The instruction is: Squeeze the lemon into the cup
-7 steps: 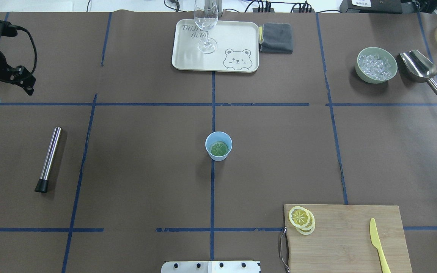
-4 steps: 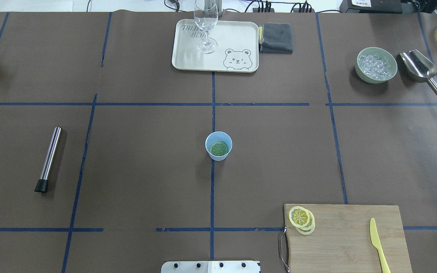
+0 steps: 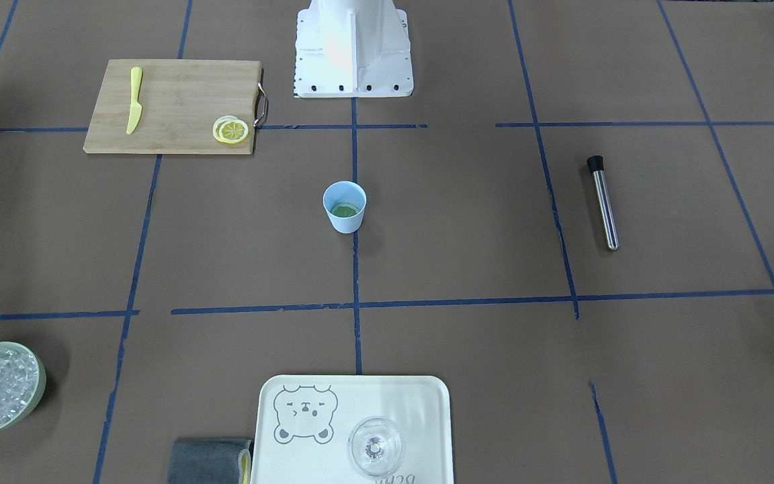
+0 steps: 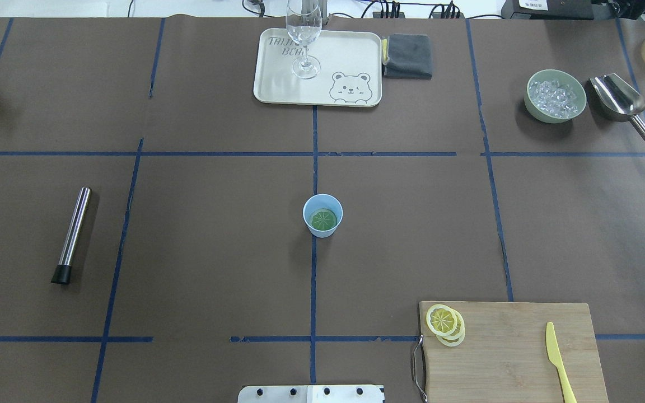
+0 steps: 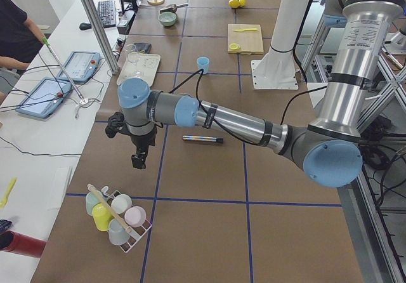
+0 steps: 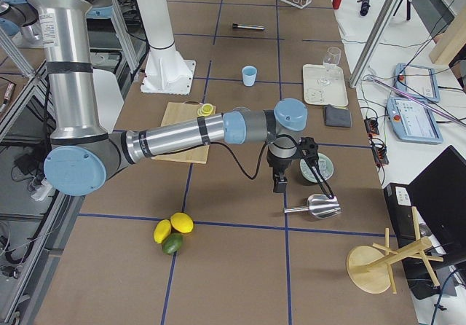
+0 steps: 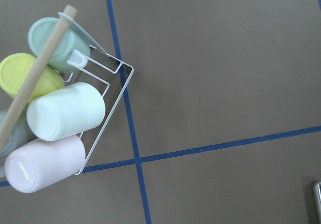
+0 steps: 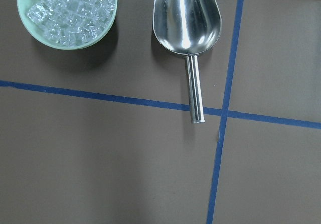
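The left tool (image 5: 137,161) and right tool (image 6: 278,186) hang far from cup (image 4: 322,215) and lemon (image 4: 442,320). Both are empty; whether they are open or closed cannot be told.

One blue cup (image 4: 323,233), one stemmed glass (image 4: 303,28)

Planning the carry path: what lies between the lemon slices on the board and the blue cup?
Nothing: only bare brown table cover runs from the lemon slices to the cup, plainly shown in the overhead view.
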Controlling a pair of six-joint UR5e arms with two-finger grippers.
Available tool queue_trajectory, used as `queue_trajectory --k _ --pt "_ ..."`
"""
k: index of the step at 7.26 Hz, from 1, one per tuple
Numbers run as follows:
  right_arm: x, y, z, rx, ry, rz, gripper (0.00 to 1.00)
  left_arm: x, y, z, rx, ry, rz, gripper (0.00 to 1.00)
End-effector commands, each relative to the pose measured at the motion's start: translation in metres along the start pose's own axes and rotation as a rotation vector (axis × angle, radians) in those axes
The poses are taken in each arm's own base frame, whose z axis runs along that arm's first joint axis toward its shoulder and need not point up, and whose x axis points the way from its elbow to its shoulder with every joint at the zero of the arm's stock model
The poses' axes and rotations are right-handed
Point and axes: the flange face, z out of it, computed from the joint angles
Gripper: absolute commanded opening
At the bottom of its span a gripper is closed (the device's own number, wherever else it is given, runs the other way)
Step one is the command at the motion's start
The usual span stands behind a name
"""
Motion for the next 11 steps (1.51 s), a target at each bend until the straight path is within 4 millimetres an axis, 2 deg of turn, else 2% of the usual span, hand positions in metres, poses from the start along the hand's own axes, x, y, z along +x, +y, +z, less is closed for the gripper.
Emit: queue_trajectory --k 1,3,4,7,8,10,11 --pt "0.004 0.003 0.001 -0.003 0.0 0.005 1.0 -0.015 0.02 0.011 -0.021 -0.004 -0.017 1.0" --pt "0.011 0.007 0.0 -0.001 -0.003 0.018 1.0 -0.037 0.057 0.034 -0.004 -0.003 0.071 1.0" --pt "0.015 0.01 0.001 -0.003 -0.004 0.025 1.0 -0.042 0.067 0.04 0.008 -0.003 0.087 1.0" --pt "0.029 0.026 0.011 -0.024 -0.042 0.052 1.0 -0.04 0.065 0.039 0.021 -0.003 0.093 1.0" --pt "0.039 0.029 0.021 -0.024 -0.052 0.052 1.0 -0.039 0.063 0.038 0.025 -0.003 0.096 1.0" --pt "0.083 0.031 0.042 0.028 -0.074 0.054 1.0 -0.037 0.064 0.036 0.029 -0.004 0.098 1.0" --pt "0.09 0.032 0.039 0.054 -0.087 0.053 1.0 -0.038 0.064 0.037 0.028 -0.004 0.097 1.0"
